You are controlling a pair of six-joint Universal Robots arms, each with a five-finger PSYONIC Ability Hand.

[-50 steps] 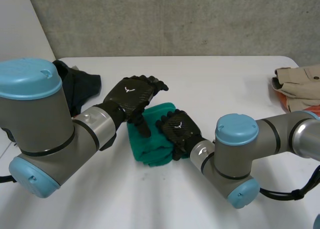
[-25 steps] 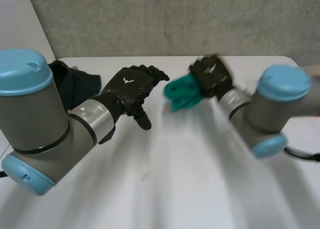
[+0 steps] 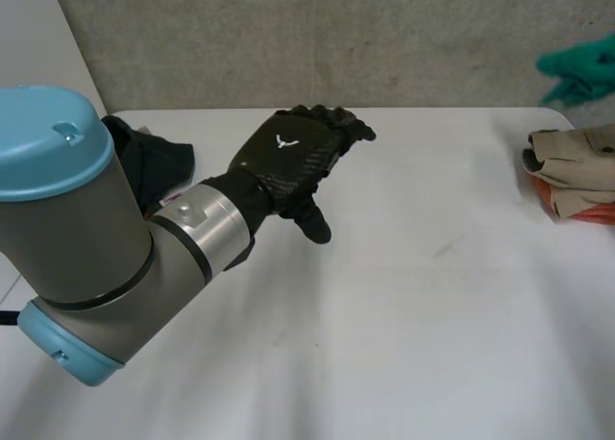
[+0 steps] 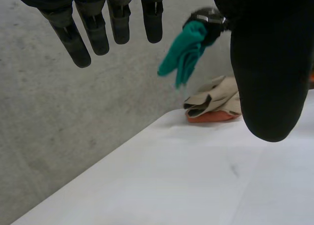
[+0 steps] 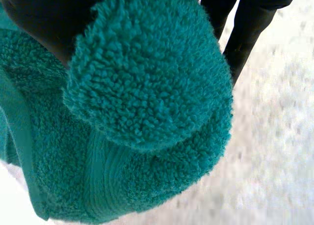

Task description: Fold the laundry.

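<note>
While the right hand [image 5: 39, 14] clutches the green towel [image 5: 147, 87] aloft, the left hand [image 3: 288, 161] hovers over the table [image 3: 404, 315]; its fingers are straight.

one teal towel [image 3: 580, 67], one dark garment [image 3: 157, 167], one beige garment [image 3: 577, 158], one orange cloth [image 4: 211, 117]

Teal towel [image 5: 147, 87]: fuzzy terry cloth w/ ribbed band; table [image 3: 384, 344] smooth matt; wall [image 3: 288, 36] rough concrete.

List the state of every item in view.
right hand, shut on the teal towel
teal towel, bunched, lifted off the table
left hand, open, empty, over the table
beige garment, folded, lying on an orange cloth
dark garment, crumpled
</note>
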